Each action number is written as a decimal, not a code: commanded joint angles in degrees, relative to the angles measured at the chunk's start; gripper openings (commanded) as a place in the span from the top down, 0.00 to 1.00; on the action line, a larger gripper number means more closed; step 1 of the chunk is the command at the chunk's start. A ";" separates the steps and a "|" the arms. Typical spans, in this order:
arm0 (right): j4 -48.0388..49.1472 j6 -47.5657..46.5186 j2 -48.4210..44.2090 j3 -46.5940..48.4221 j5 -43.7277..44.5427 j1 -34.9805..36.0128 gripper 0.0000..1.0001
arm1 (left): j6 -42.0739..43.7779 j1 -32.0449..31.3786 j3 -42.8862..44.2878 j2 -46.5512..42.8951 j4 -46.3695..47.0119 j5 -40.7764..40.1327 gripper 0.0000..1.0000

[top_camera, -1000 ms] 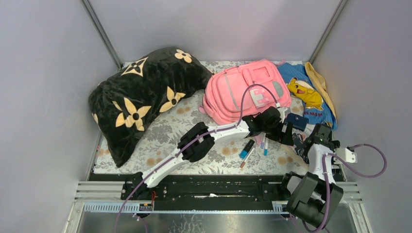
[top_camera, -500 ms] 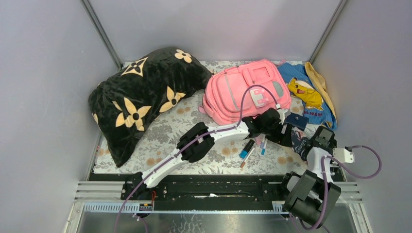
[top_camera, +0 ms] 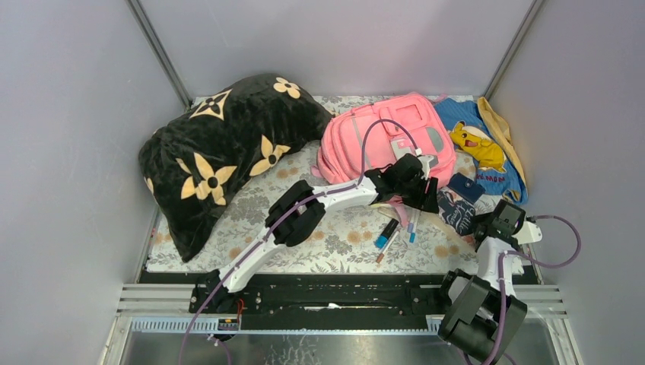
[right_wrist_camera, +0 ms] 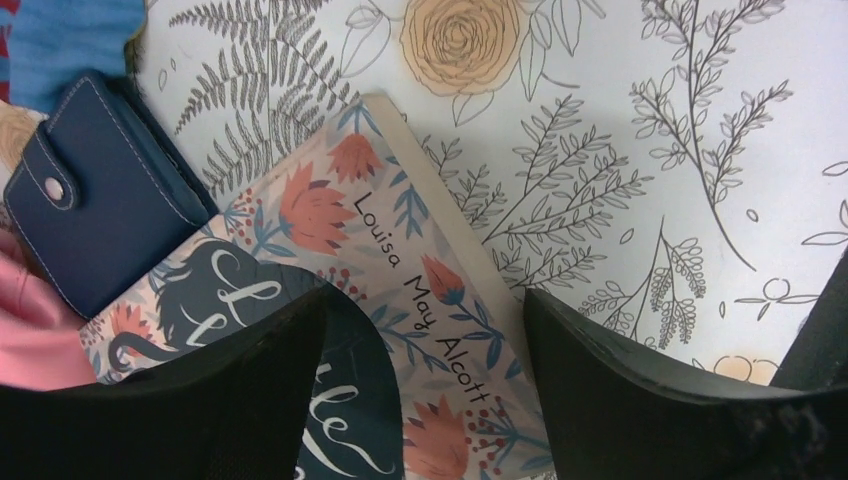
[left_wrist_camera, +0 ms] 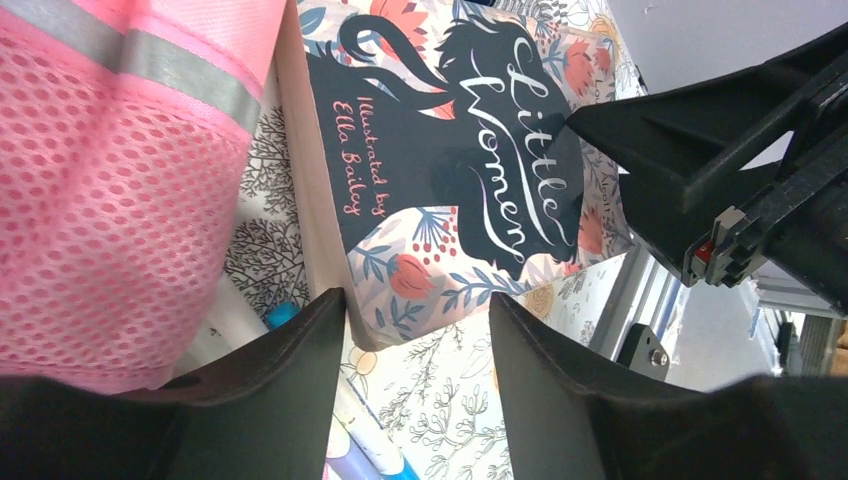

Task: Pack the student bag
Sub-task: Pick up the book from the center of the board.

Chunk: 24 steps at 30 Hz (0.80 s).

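Left claw point(top_camera: 428, 199) and right claw point(top_camera: 482, 223) were seen from above to be set on either side of a book point(top_camera: 456, 213) lying flat on the desk point(top_camera: 304, 228), just in front of the right-hand near corner of the student bag point(top_camera: 388, 141). The bag was laid flat at the far side of the desk, front patch upward, with a black pillow point(top_camera: 220, 152) to its left and a blue cloth point(top_camera: 459, 114) against its right end. Its long axis was judged to run across the desk, from near left to far right. Which end was the top could not be told, and no open zip could be made out. A wallet point(top_camera: 464, 188) lay just right of the bag's near corner, and a few pens point(top_camera: 395, 232) just in front of the bag.

From the left wrist, the left claw was shown released, jaws parted over a corner of the book and nothing gripped. The bag's pink mesh was close on one side.

From the right wrist, the right claw was also shown released, jaws wide over the book's top page edge. The wallet lay against the book on the side toward the bag.

The step in hand was judged to be the picking up of the book, with nothing yet packed. The next move would call for one claw to be lowered and closed across the book's thin edge, which lay flush on the desk and might be hard to get under. The bag would also have to be opened first.
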 commanded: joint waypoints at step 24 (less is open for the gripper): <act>-13.87 2.08 -0.65 5.91 -6.81 0.76 0.09 | -3.18 -1.82 -0.40 -8.46 6.03 5.80 1.00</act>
